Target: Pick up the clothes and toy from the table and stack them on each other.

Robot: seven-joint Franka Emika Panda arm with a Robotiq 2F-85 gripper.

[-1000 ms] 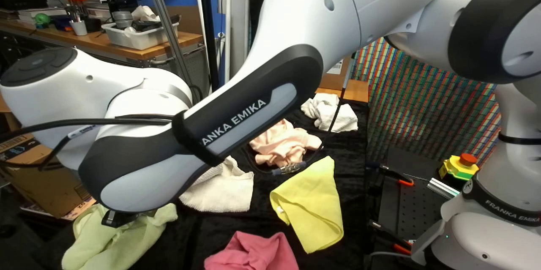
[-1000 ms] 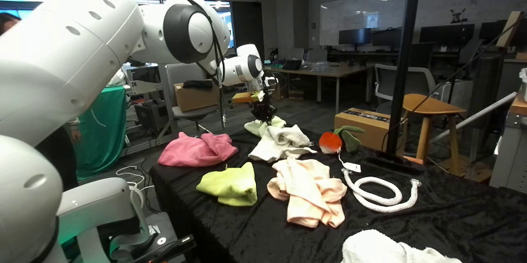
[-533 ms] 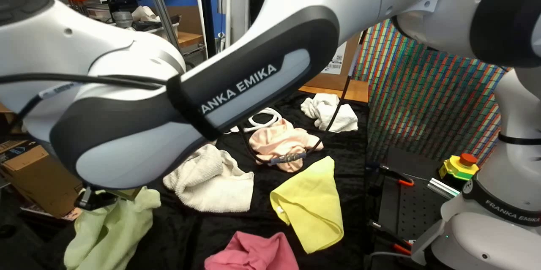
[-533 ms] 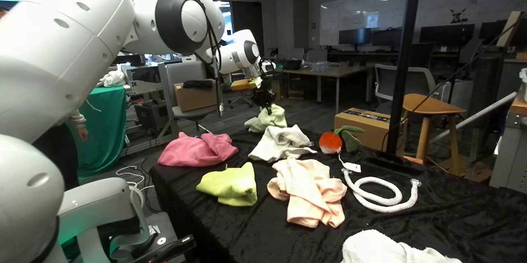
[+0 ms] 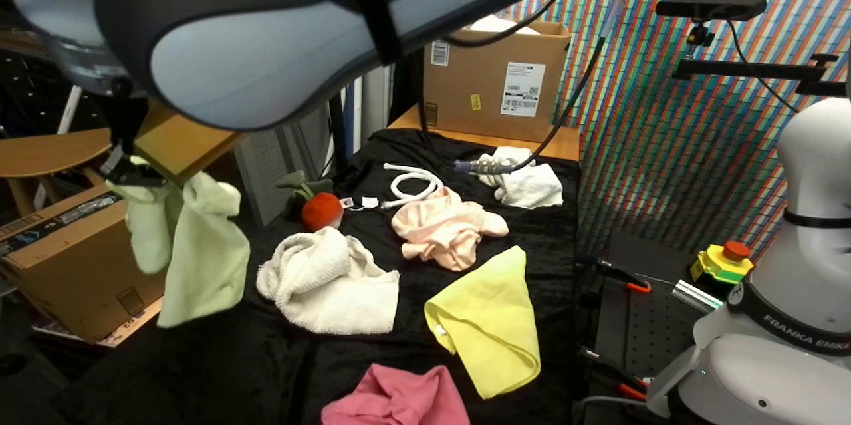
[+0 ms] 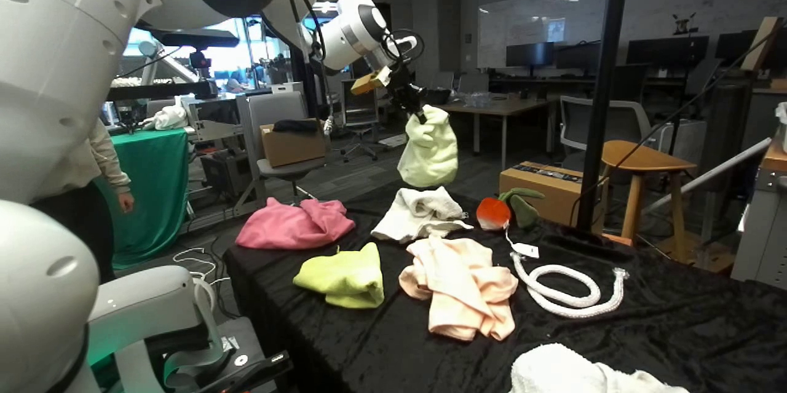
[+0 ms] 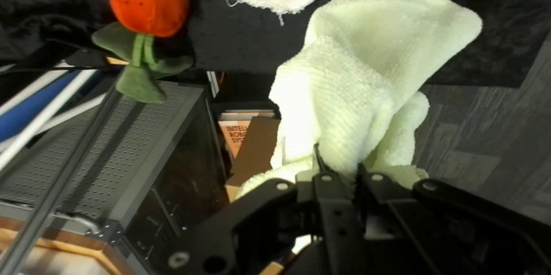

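Note:
My gripper (image 7: pixel 340 165) is shut on a light green cloth (image 7: pixel 344 81). The cloth hangs in the air, also in both exterior views (image 5: pixel 209 252) (image 6: pixel 430 153). On the black table lie a white cloth (image 5: pixel 332 285), a peach cloth (image 5: pixel 445 229), a yellow cloth (image 5: pixel 488 322), a pink cloth (image 6: pixel 295 224) and another white cloth (image 5: pixel 532 182). The plush toy, a red-orange ball with green leaves (image 6: pixel 493 213), lies beyond the white cloth, and shows in the wrist view (image 7: pixel 148 1). In an exterior view, the gripper (image 6: pixel 421 115) is above and beyond the white cloth.
A white rope (image 6: pixel 565 294) lies coiled beside the peach cloth. A dark upright post (image 6: pixel 602 91) stands by the table edge near the toy. A cardboard box (image 5: pixel 495 86) stands at a table end; another cardboard box (image 6: pixel 541 190) is off the table.
My gripper has risen, lifting the light green cloth off the table into the air. The cloth now hangs in folds. The other cloths and the toy have stayed put.

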